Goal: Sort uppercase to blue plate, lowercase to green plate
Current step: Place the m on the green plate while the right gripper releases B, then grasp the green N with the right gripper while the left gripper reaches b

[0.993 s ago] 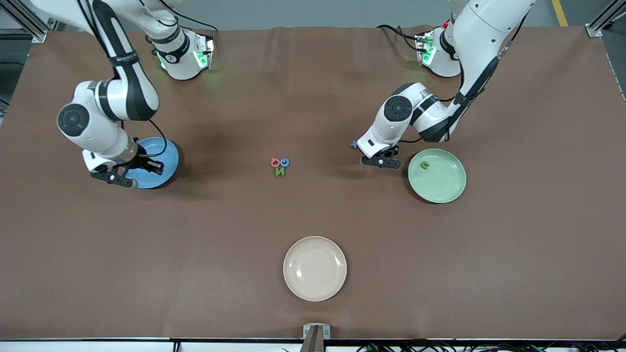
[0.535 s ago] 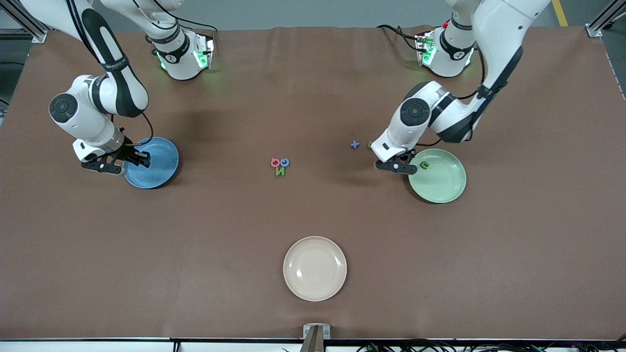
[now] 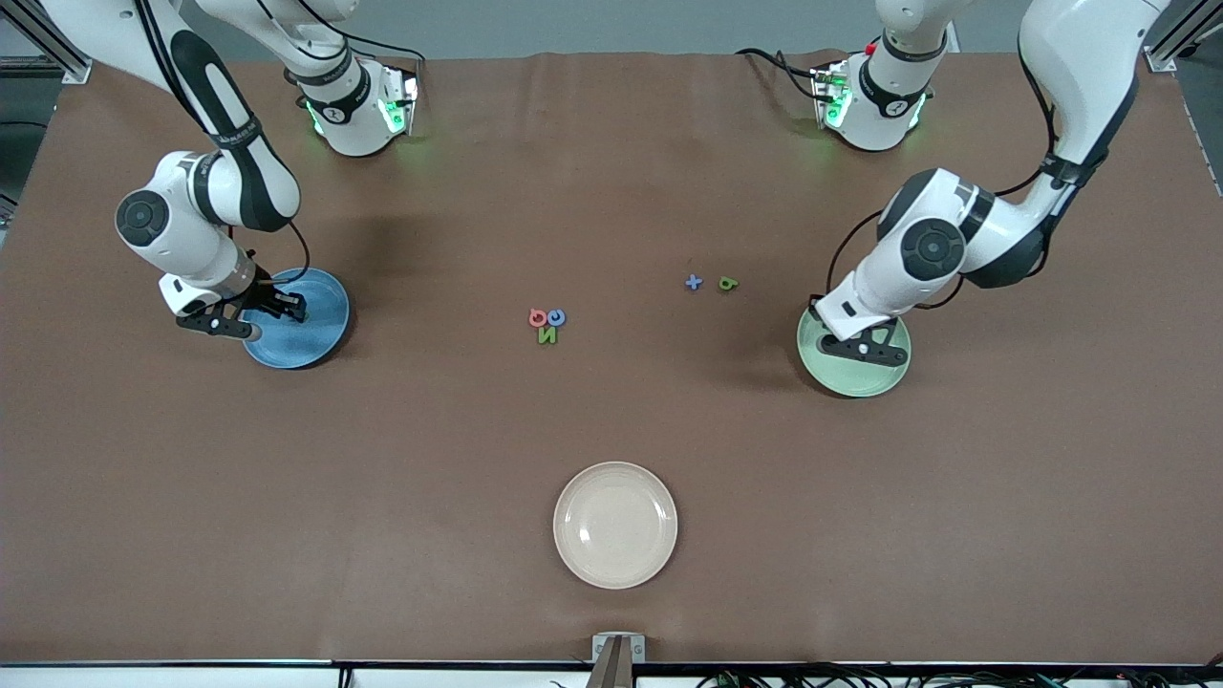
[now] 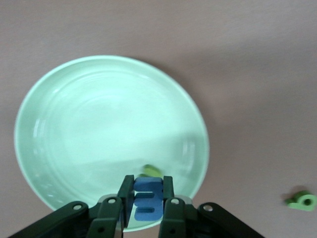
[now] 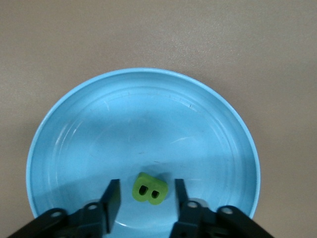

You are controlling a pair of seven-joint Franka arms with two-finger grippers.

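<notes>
My left gripper [image 4: 147, 198] pinches the blue m [image 4: 148, 199] over the green plate [image 4: 59, 104], right gripper [image 5: 144, 196] parted around the green B [image 5: 150, 189]; an off-centre release could bounce the m out.

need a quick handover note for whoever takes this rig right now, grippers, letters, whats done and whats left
Left gripper: shut on the blue lowercase letter, over the green plate.
Right gripper: open over the blue plate, green B lying between its fingers in the plate.
Done: green B in the blue plate; one small green letter lies in the green plate.
Left: release the blue lowercase letter; move the blue cross-shaped t and green b to the green plate; move the red ring letter, blue ring letter and green N, clustered mid-table, to the blue plate.
</notes>
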